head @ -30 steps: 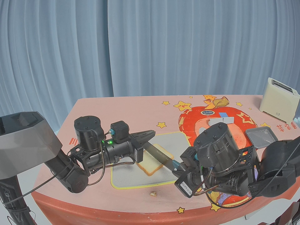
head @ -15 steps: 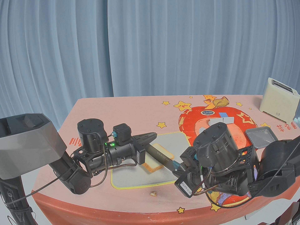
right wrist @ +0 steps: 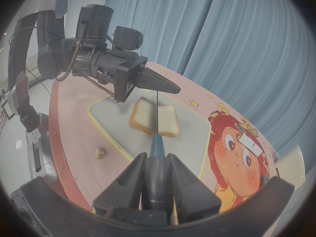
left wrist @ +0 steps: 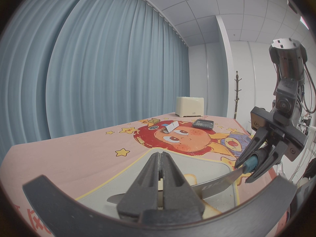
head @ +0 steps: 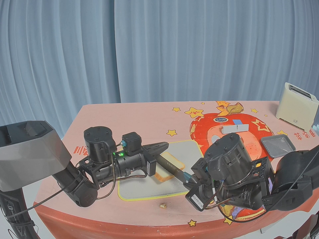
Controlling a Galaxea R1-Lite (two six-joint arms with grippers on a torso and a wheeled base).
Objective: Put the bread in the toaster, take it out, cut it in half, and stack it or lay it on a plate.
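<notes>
We see the bread [right wrist: 167,120] lying flat on the grey mat [head: 143,187] near the front edge of the counter [head: 139,120]. Our right jaws are pinching the knife [left wrist: 214,189] by its handle. The blade stands edge-down across the middle of the slice, and we cannot tell whether it has cut through. Our left jaws are pressed together just over the slice's left part, above the blade's tip end. The toaster [head: 296,106] stands at the far right corner. The dark plate [head: 277,145] sits nearer, and a crumb [head: 162,205] lies by the front edge.
</notes>
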